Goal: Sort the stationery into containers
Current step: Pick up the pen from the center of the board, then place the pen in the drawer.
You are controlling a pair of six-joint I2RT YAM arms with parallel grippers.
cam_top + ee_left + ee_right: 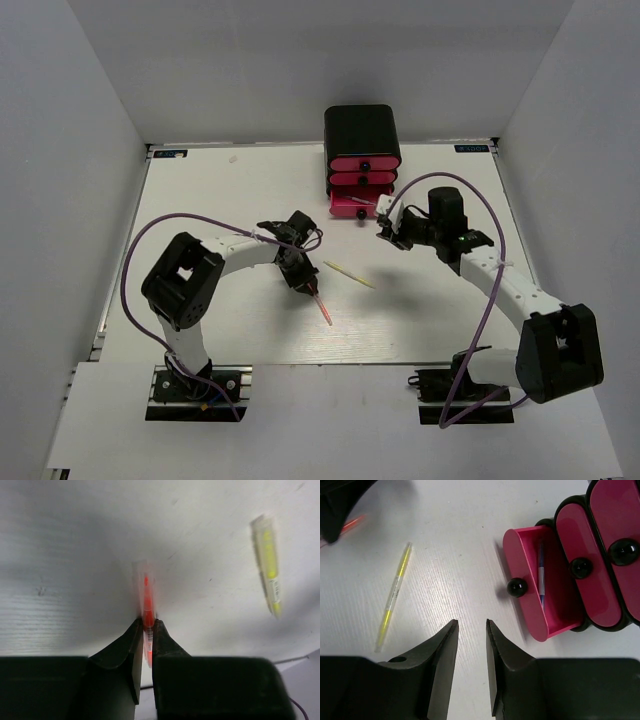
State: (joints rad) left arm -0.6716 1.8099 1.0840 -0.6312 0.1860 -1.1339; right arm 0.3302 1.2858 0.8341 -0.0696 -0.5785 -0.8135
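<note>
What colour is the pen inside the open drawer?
The pen is blue with a white band, clearest in the right wrist view.

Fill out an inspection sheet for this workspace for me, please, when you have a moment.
Surface: white table, finely ribbed top.
Job's things: black cabinet at the far edge; bottom drawer open with a blue pen inside; upper two drawers shut; yellow pen lying loose between the arms.
Clutter: nothing seen.
Grippers: left gripper shut on a pink-orange pen; right gripper open, empty, near the open drawer.
Cables: a purple cable loops along each arm.
Surroundings: white walls on three sides.
</note>
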